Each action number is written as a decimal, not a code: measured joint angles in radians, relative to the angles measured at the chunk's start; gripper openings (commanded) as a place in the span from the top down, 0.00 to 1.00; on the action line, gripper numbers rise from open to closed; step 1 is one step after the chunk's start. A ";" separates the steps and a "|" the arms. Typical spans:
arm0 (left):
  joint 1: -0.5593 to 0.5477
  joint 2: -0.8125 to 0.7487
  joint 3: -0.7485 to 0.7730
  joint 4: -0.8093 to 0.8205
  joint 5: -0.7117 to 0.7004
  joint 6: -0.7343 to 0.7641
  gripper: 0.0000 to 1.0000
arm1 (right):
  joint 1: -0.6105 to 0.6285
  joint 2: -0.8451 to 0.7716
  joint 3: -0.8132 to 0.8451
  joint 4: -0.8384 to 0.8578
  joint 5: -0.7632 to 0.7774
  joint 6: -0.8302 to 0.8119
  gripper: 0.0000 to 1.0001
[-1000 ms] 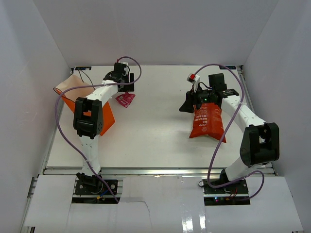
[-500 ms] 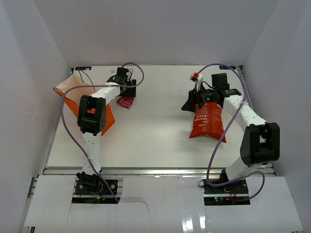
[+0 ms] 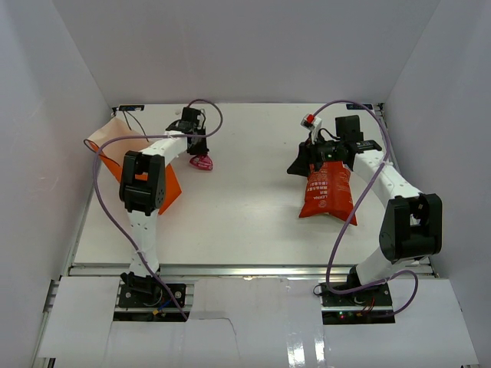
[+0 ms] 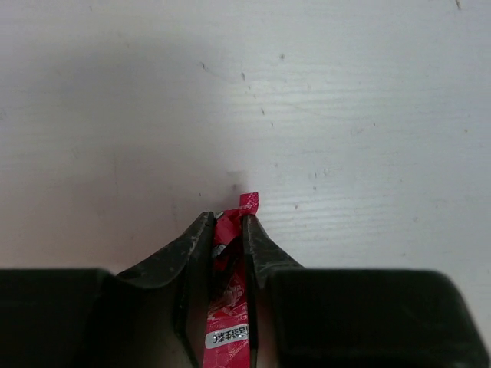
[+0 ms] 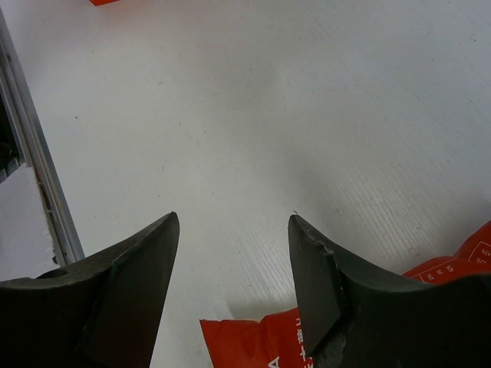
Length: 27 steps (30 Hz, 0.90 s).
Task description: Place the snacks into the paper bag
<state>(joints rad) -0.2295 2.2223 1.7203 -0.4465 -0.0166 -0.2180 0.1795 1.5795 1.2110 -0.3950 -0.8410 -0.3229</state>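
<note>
While the left claw pinches the pink sweet, the right claw gapes.
Its jaws hang apart over the crisp bag on the worktop.

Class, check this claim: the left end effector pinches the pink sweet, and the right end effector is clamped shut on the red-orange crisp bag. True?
Wrong about the right end effector: the right wrist view shows its jaws apart with nothing between them, the red-orange crisp bag ungripped. The left end effector does pinch the pink sweet.
</note>
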 measured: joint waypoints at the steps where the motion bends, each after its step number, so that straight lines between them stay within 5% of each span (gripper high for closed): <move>1: -0.001 -0.018 -0.021 -0.001 0.009 -0.010 0.76 | -0.001 0.000 0.000 0.000 0.000 0.000 0.35; 9: -0.027 -0.277 -0.192 -0.028 0.183 -0.080 0.78 | -0.003 -0.009 -0.002 0.001 -0.001 0.001 0.35; 17: -0.061 -0.793 -0.325 -0.026 0.261 -0.121 0.79 | -0.009 -0.054 -0.018 0.001 -0.005 0.001 0.35; 22: -0.053 -1.032 -0.267 -0.096 0.146 -0.121 0.83 | -0.009 -0.055 -0.018 0.001 -0.006 0.001 0.35; 27: -0.047 -1.132 -0.175 -0.206 -0.114 -0.076 0.82 | -0.009 -0.055 -0.018 0.001 -0.007 0.002 0.35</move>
<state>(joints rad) -0.2764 1.0901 1.5448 -0.6529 -0.1307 -0.2935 0.1703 1.5246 1.1934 -0.3939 -0.8478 -0.3214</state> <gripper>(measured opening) 0.254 0.654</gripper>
